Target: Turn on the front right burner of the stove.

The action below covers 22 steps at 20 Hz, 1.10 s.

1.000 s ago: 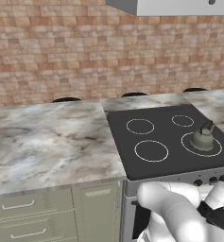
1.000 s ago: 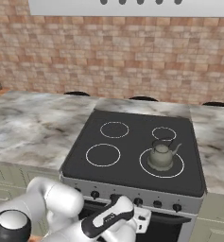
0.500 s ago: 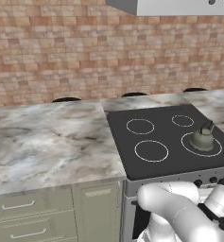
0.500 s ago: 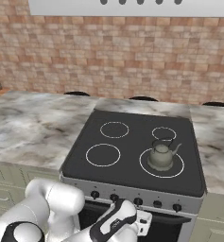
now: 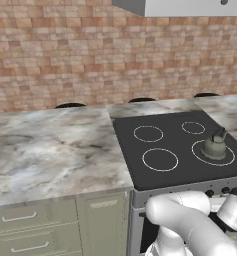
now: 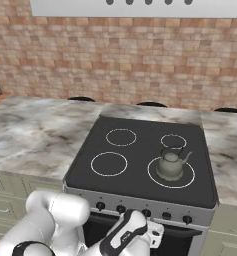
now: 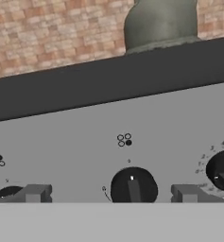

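The stove (image 6: 140, 200) has a black glass cooktop with four white rings and a silver front panel with a row of small black knobs. A grey kettle (image 6: 170, 165) stands on the front right burner (image 6: 186, 178), the widest ring, which is also in the left base view (image 5: 197, 151). My gripper (image 7: 112, 194) is open, low and close in front of the panel. A black knob (image 7: 132, 186) sits between its fingertips (image 7: 35, 193), apart from both. Above that knob is a four-dot mark (image 7: 124, 140) with the lower right dot filled. In the right base view the gripper (image 6: 152, 232) hangs just below the knob row.
Marble counter (image 5: 50, 150) runs left of the stove and a strip (image 6: 230, 150) lies on its right. A brick wall (image 6: 140, 65) rises behind, with a range hood (image 5: 190, 6) above. Cabinet drawers (image 5: 20, 220) sit under the left counter. More knobs (image 7: 222, 170) flank the centred one.
The arm has shifted a little to the right along the stove's front panel. The gripper has stayed open, and the kettle has not moved.
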### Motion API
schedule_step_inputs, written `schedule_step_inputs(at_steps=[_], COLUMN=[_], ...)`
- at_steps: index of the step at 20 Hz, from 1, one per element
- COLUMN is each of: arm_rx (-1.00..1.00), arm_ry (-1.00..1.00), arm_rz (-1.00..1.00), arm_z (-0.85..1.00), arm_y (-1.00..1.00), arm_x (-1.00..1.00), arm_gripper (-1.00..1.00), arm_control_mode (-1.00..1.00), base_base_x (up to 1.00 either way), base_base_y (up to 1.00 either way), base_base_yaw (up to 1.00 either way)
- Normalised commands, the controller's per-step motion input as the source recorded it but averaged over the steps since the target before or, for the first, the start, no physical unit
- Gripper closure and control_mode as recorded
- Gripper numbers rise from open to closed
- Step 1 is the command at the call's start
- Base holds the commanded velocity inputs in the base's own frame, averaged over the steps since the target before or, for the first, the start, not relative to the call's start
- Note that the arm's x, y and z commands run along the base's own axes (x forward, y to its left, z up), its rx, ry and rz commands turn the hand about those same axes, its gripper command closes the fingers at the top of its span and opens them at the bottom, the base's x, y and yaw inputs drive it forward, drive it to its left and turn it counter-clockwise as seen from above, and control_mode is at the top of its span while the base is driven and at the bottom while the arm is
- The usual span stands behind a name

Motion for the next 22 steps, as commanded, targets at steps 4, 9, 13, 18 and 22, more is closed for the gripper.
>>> schedule_step_inputs(at_steps=[4,9,13,18,22], arm_rx=[0.02,0.0,0.0,0.01,0.01], arm_ry=[0.0,0.0,0.0,0.0,0.0], arm_rz=[0.0,0.0,0.0,0.0,0.0], arm_z=[-0.14,-0.24,-0.21,-0.17,-0.17], arm_y=[0.0,0.0,0.0,0.0,0.0], arm_x=[0.2,0.23,0.21,0.22,0.21], arm_gripper=[-1.0,-1.0,-1.0,-1.0,-1.0], arm_control_mode=[-1.0,-1.0,-1.0,-1.0,-1.0], base_base_x=[0.0,0.0,0.0,0.0,0.0], base_base_y=[0.0,0.0,0.0,0.0,0.0], base_base_yaw=[0.0,0.0,0.0,0.0,0.0])
